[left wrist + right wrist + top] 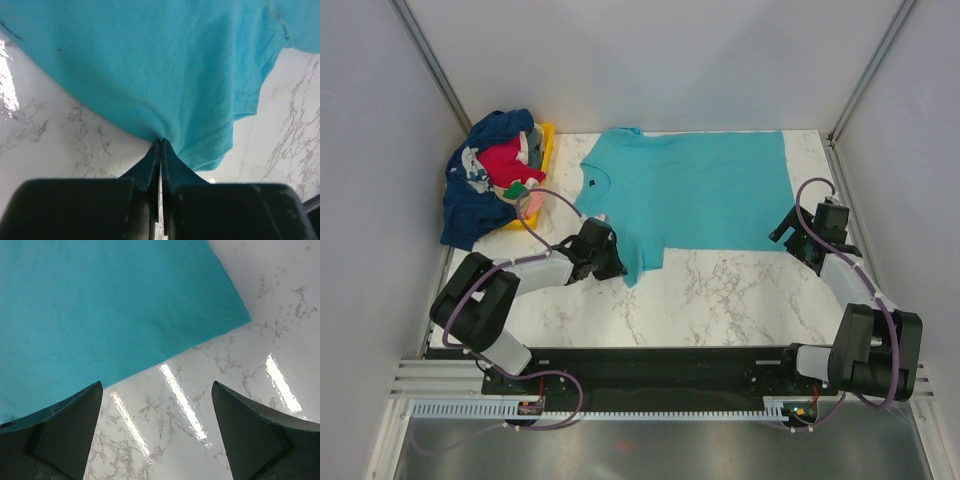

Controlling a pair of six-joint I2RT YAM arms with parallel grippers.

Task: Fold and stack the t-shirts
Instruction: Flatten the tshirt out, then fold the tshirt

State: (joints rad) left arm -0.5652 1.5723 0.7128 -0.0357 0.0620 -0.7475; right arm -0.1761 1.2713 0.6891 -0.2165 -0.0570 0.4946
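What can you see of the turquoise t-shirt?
The turquoise t-shirt is plain soft cloth, spread flat on the marble table, neck left, hem right. A small dark mark sits at the collar. The left claw is shut on the near sleeve's edge, bunching it; the right claw stands open by the near hem corner.

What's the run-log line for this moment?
left gripper: shut on plain turquoise cloth t-shirt, sleeve edge | right gripper: open, near hem | fold: not started
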